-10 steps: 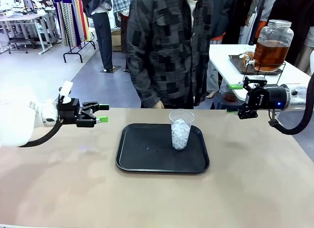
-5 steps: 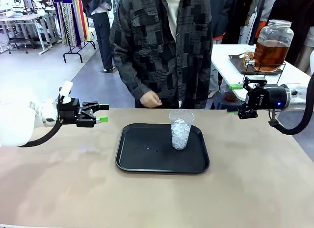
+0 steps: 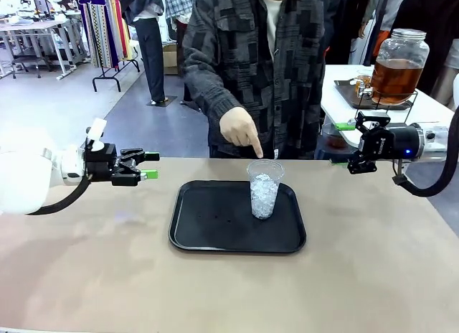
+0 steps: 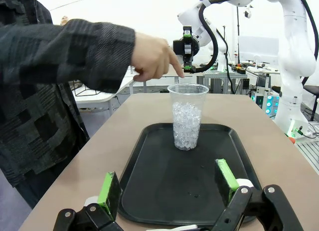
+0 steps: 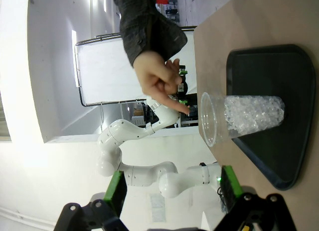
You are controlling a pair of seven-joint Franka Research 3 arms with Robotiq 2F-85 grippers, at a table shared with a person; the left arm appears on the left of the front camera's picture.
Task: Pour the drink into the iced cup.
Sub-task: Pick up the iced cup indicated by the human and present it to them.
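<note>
While your left jaws and right jaws hang released and empty, the cup (image 3: 264, 193) stands between them on the tray (image 3: 208, 222), a hand (image 3: 240, 128) pointing at it.

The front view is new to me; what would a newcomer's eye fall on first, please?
A person's hand points a finger down at the iced cup, which stands upright on the black tray mid-table. The left gripper and the right gripper hover open at either side, and the jar of amber drink stands on a far table at right.
</note>
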